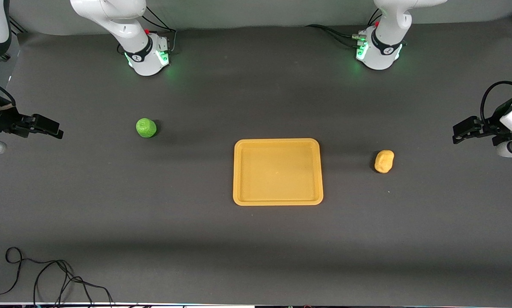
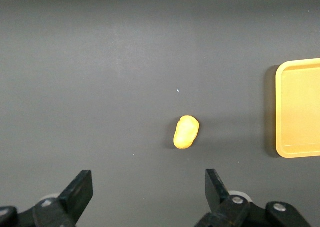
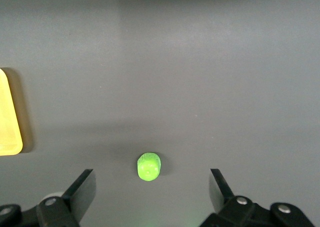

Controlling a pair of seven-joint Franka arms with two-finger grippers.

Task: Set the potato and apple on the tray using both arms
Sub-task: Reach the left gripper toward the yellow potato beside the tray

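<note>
The yellow-orange tray (image 1: 278,199) lies empty at the middle of the table. The green apple (image 1: 146,128) sits on the table toward the right arm's end, a little farther from the front camera than the tray. The yellow-tan potato (image 1: 384,161) lies beside the tray toward the left arm's end. My right gripper (image 1: 55,130) hangs open and empty over the right arm's end of the table, well apart from the apple (image 3: 149,167). My left gripper (image 1: 458,133) hangs open and empty over the left arm's end, apart from the potato (image 2: 186,132). The tray's edge shows in the left wrist view (image 2: 299,152) and in the right wrist view (image 3: 9,142).
The two arm bases (image 1: 147,57) (image 1: 378,53) stand along the table edge farthest from the front camera. A loose black cable (image 1: 46,278) lies at the near edge toward the right arm's end. The table mat is dark grey.
</note>
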